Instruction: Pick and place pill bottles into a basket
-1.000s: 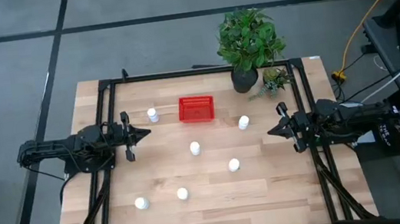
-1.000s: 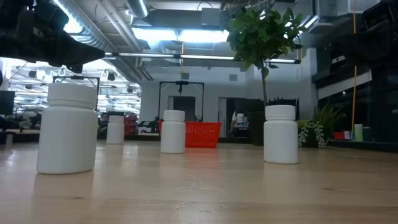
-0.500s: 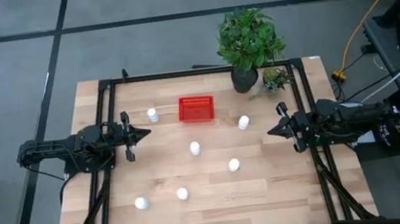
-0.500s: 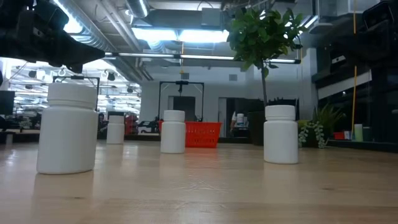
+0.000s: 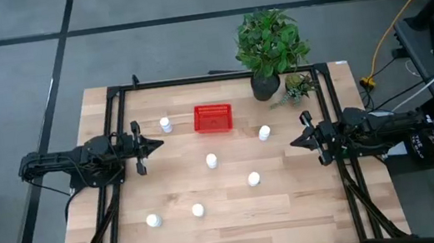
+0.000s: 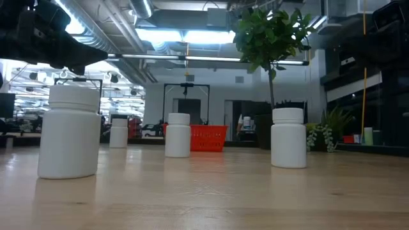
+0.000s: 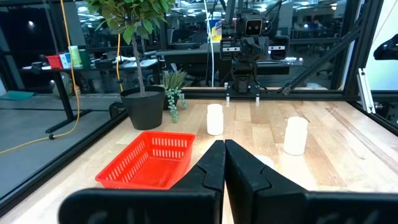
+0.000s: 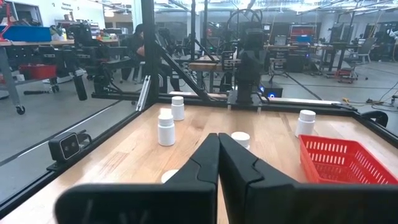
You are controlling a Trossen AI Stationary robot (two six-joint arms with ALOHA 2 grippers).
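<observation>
The left end effector (image 5: 156,144) hovers at the left side of the bench (image 5: 295,203), clenched on nothing; in the left wrist view its two dark fingers (image 7: 211,163) meet along a thin seam. The bench is pale wood planking inside a black tubular frame (image 5: 219,76).

Six pill bottles, all white cylinders with white caps, stand upright and well apart:
- Far left bottle (image 5: 166,125), near the left end effector and left of the basket.
- Near left bottle (image 5: 154,220).
- Near bottle (image 5: 198,210), right of the one above.
- Centre bottle (image 5: 211,162).
- Centre-right bottle (image 5: 253,179).
- Right bottle (image 5: 264,133), nearest the right end effector.

The basket (image 5: 212,118) is bright red perforated plastic, rectangular with low walls. It sits on the far half of the bench and holds no bottles.

A leafy plant in a dark round pot (image 5: 266,86) stands at the far right.

The right end effector (image 5: 295,141) waits at the right side of the bench, also clenched empty, its fingers (image 8: 210,155) pressed together.

The low view shows only four bottles; the nearest (image 6: 70,131) looms large, and the basket (image 6: 208,138) is partly hidden behind another (image 6: 178,135). In each wrist view, that arm's own fingers cover part of a bottle.
</observation>
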